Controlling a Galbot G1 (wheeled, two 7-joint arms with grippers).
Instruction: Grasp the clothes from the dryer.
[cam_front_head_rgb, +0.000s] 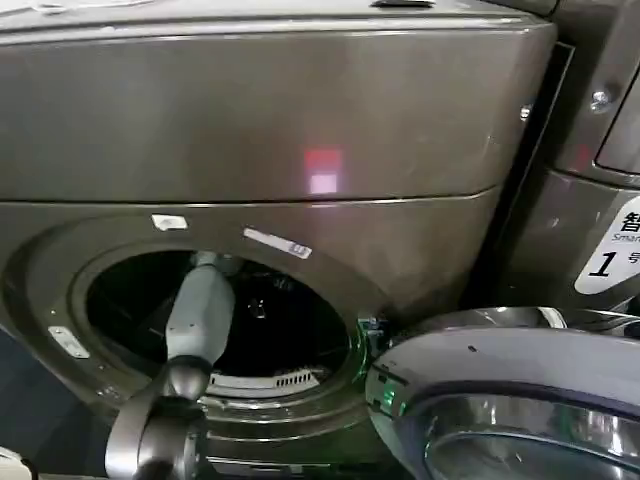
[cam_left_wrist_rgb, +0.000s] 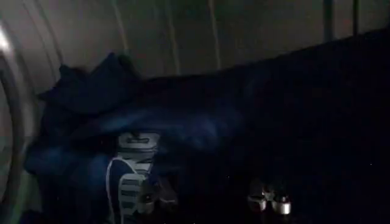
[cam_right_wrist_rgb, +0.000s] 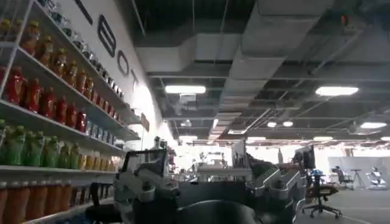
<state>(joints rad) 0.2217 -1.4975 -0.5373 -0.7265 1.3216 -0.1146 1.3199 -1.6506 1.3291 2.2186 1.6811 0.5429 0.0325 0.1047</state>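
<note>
Left claw (cam_left_wrist_rgb: 210, 201) just above clothes (cam_left_wrist_rgb: 183, 128)

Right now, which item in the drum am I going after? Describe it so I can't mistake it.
Start at the bronze-grey dryer with its round porthole open and the left arm reaching inside. In the left wrist view, the clothes lie heaped against the drum's ribbed wall. It is a dark navy garment, marked by a band of light bluish-white lettering.

You're looking at the dryer (cam_front_head_rgb: 250, 120), brushed metal with a soft sheen, its door (cam_front_head_rgb: 520, 400) rimmed in polished chrome around glossy glass. Just ahead of the left gripper (cam_left_wrist_rgb: 207, 199) fingertips, the clothes (cam_left_wrist_rgb: 183, 122) look like matt, soft cloth, though it's dim.
</note>
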